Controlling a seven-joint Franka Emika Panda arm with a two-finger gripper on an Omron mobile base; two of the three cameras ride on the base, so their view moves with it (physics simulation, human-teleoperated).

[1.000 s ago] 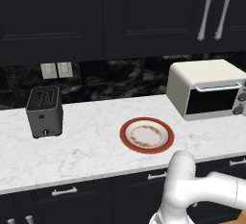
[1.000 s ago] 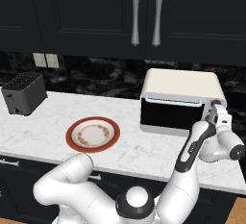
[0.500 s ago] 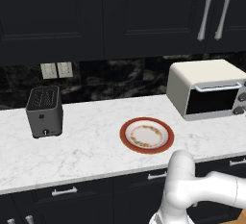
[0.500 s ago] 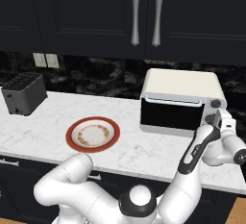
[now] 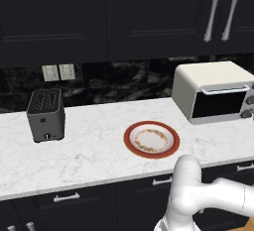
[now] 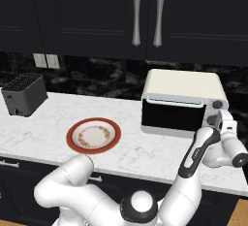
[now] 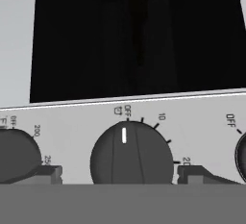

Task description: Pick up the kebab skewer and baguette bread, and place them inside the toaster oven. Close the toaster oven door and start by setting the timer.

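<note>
Between the tool's [image 7: 120,172] two spread fingertips [image 7: 48,172], which touch nothing, sits the timer knob [image 7: 130,153], its white mark at OFF. By my judgement it is a small, rigid, ribbed dial: light to turn, hard enough not to give, best pinched across its sides so the pads don't slip on the round face. Two more knobs flank it, left [image 7: 17,155] and right [image 7: 241,155].

Just beyond, the hand view gives the dial's printed numbers and the dark door [image 7: 134,35] above, shut. The right base view instead shows the whole oven [image 6: 181,103] at the right end of the tabletop [image 6: 140,154], the tool [image 6: 224,123] at its knob panel, and the plate [image 6: 93,135] to the left, bare of food. Farther left, the left base view shows the black toaster [image 5: 45,114] most plainly. Whether skewer and baguette lie behind the glass I cannot tell.
</note>
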